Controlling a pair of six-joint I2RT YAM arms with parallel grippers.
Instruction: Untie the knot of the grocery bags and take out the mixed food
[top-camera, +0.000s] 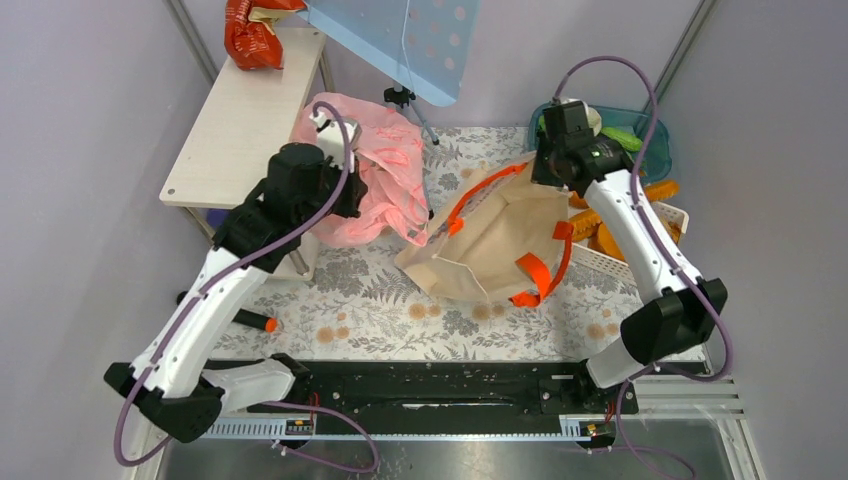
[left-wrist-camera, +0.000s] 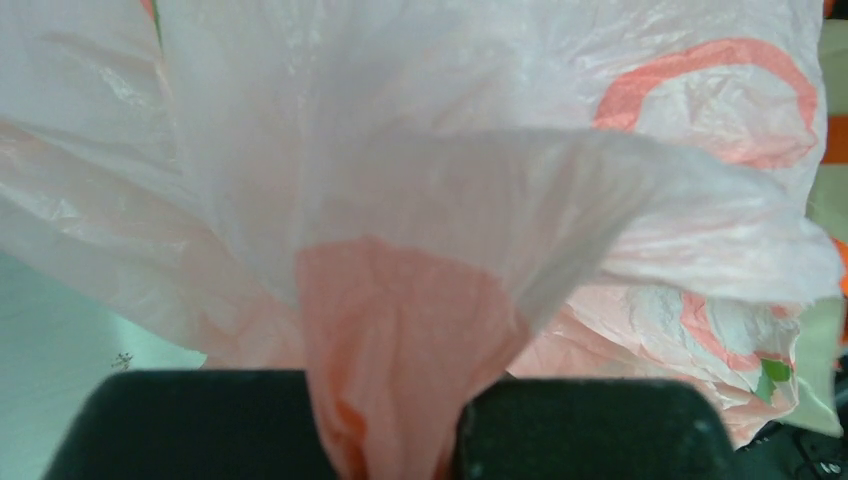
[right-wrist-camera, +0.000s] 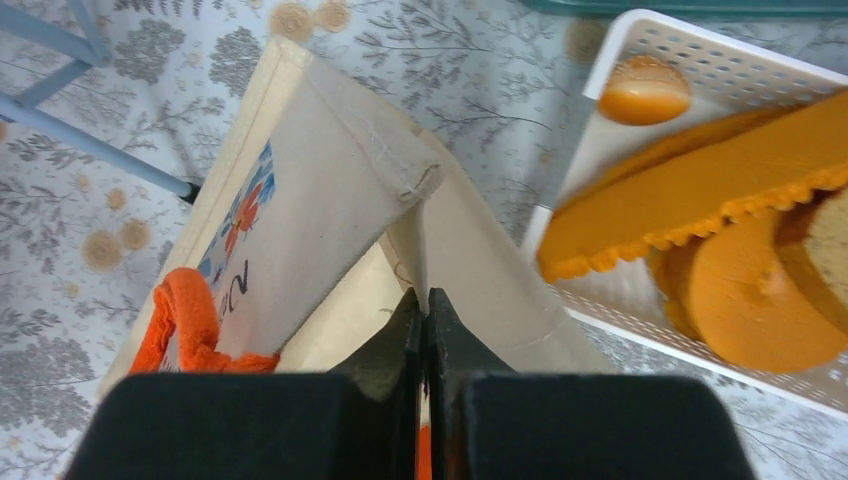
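A: Where is the pink grocery bag (top-camera: 375, 170)?

B: In the overhead view it sits at about eleven o'clock on the floral tablecloth (top-camera: 380, 310), just beside the white wooden shelf (top-camera: 245, 120), with the beige tote (top-camera: 495, 235) at its three o'clock.

A: And the left gripper (left-wrist-camera: 395, 440)?

B: It is at the bag's nine o'clock edge. From its wrist camera the jaws are pressed together on a gathered twist of pink plastic, which runs down between the black fingers (left-wrist-camera: 590, 430) at six o'clock. The rest of the film fans out above, with an orange-red printed ring at two o'clock.

A: Can you see the food inside?

B: Only a small green patch (left-wrist-camera: 772, 370) showing through the film at four o'clock; I cannot tell what it is.

A: The right gripper (right-wrist-camera: 427, 325)?

B: Jaws shut tight, tips meeting on the upper rim of the tote, where a fold of beige canvas stands up at twelve o'clock. Whether cloth lies between the tips I cannot tell. An orange handle (right-wrist-camera: 185, 320) lies at nine o'clock of the tips.

A: Anything else nearby?

B: A white perforated basket (right-wrist-camera: 640, 45) at two o'clock holds orange toy pieces (right-wrist-camera: 700, 190). Overhead, a teal tub (top-camera: 655, 140) sits behind that basket, and a red-orange bag (top-camera: 250, 40) rests on the shelf's far end.
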